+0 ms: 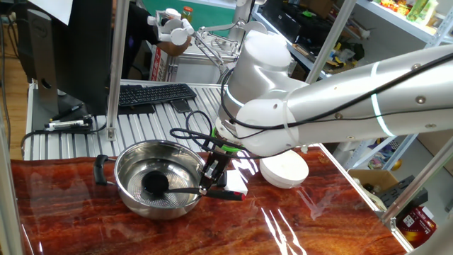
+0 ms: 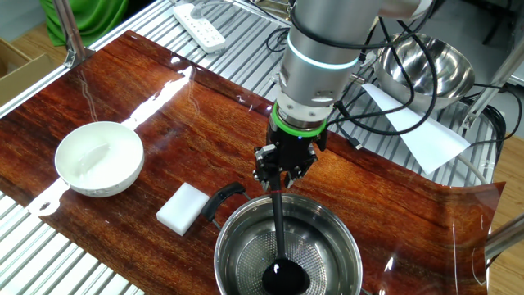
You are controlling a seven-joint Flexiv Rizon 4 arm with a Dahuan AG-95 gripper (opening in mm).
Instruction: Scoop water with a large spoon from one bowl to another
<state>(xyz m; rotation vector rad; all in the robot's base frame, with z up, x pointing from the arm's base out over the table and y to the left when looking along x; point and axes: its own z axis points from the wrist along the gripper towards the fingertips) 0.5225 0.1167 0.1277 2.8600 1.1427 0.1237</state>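
Observation:
The steel bowl (image 1: 133, 168) (image 2: 244, 246) stands on the wooden tabletop. The large spoon's black cup (image 1: 154, 184) (image 2: 285, 275) rests low inside it, on the dotted bottom. The spoon's thin dark handle (image 2: 278, 223) rises out over the bowl's rim, and its red tip (image 1: 236, 196) shows in one fixed view. My gripper (image 1: 213, 177) (image 2: 281, 179) is partly open around the handle's upper part, just beyond the rim. The small white bowl (image 1: 284, 170) (image 2: 100, 158) sits apart from the steel one. Water in either bowl cannot be made out.
A white rectangular block (image 2: 183, 206) (image 1: 238, 184) lies between the two bowls. On the metal rack behind are a keyboard (image 1: 152, 94), a power strip (image 2: 201, 24), a sheet of paper (image 2: 419, 131) and a second steel bowl (image 2: 426, 70). Cables hang near my wrist.

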